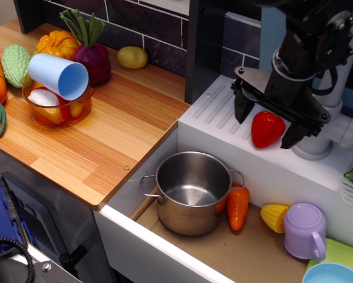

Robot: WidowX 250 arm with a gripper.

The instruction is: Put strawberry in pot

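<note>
The red strawberry (266, 128) lies on the white ridged drainboard (223, 115) beside the sink. My gripper (266, 122) is open and straddles it, one black finger (241, 109) to its left and the other to its right, not touching it. The steel pot (191, 191) stands empty and upright in the sink basin just below and left of the strawberry.
An orange carrot (237, 207), a yellow corn piece (275, 217) and a lilac mug (304, 230) lie in the basin right of the pot. A grey faucet base (317, 141) stands right of the gripper. The wooden counter (114, 132) holds an amber bowl (57, 106), blue cup, beet and vegetables.
</note>
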